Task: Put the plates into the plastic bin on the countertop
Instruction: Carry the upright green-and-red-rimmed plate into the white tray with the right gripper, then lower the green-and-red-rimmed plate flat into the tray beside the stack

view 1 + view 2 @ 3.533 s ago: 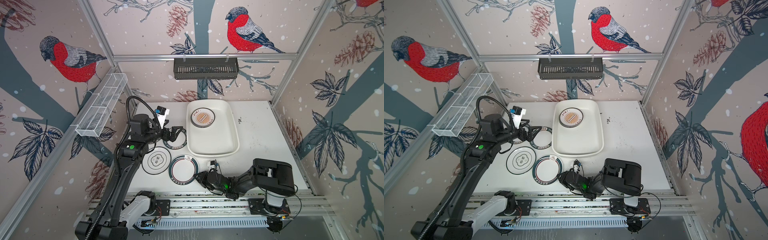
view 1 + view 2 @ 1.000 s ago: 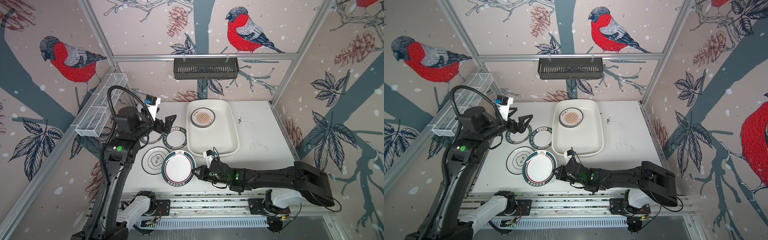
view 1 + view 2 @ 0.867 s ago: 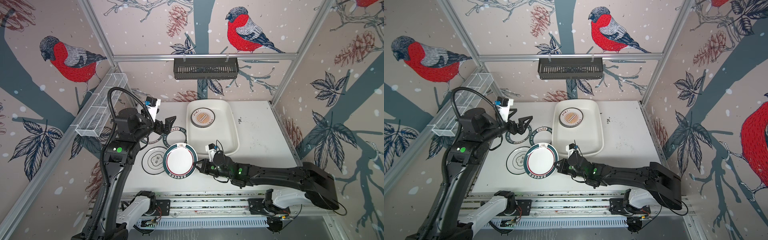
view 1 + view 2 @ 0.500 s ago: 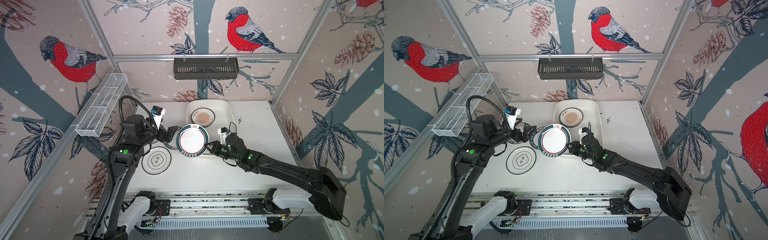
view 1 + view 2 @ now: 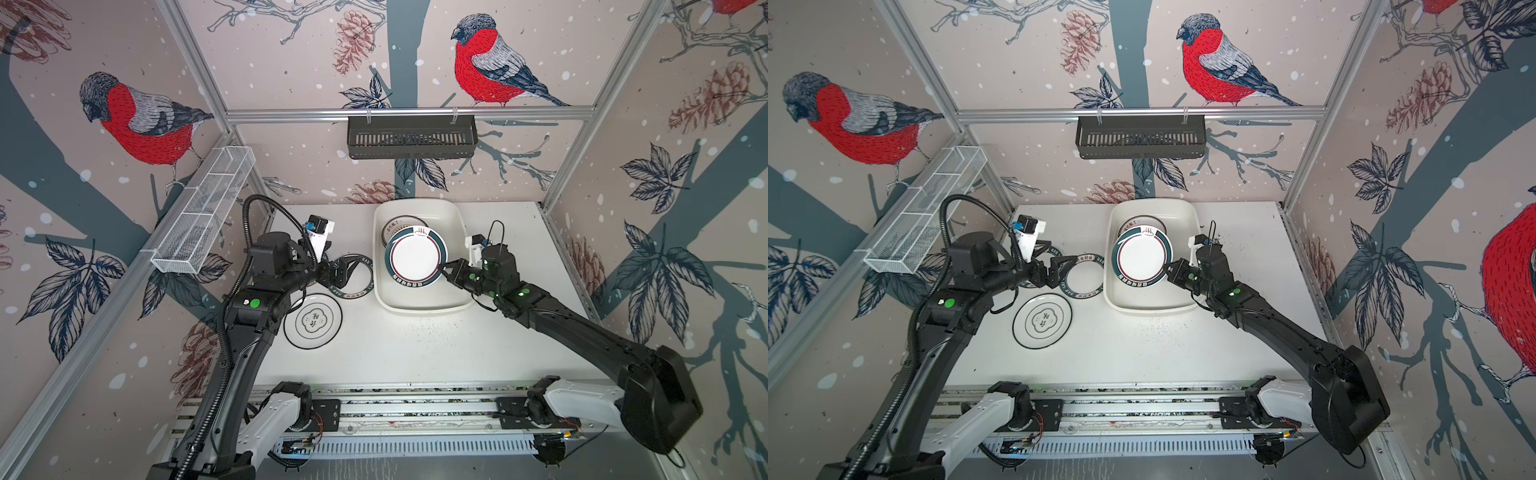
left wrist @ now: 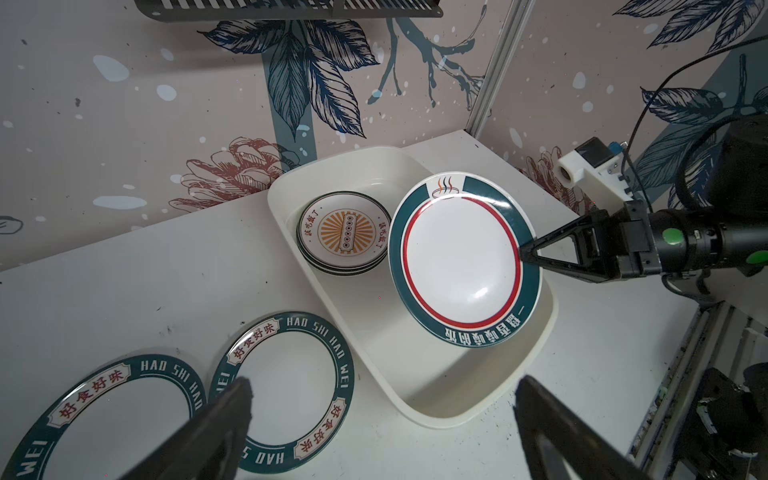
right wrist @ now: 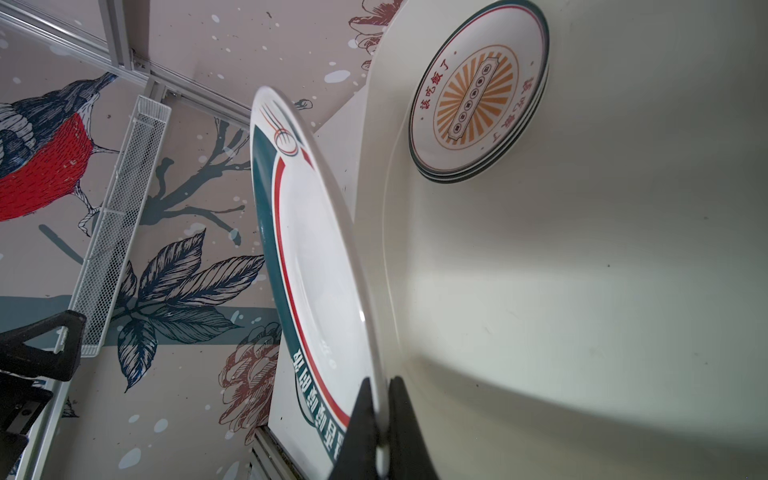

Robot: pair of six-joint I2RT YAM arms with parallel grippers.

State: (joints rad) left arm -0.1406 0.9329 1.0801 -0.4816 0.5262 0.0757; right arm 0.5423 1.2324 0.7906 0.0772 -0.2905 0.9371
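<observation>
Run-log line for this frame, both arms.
right gripper: shut on green-rimmed plate, tilted over plastic bin | left gripper: open, above lettered-rim plates | bin: sunburst plate stack | countertop: flower-outline plate

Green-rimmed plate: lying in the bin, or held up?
Held up, tilted: the right gripper pinches the green-rimmed plate by its rim above the plastic bin; the right wrist view shows a gap between them.

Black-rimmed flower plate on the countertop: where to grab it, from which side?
Pinch the flower plate at its rim: it lies flat on the countertop, so the edge is the only hold. Come low, probably from the front or right, where the surface is bare; a lettered plate crowds its far side. The open left hand is nearest.
</observation>
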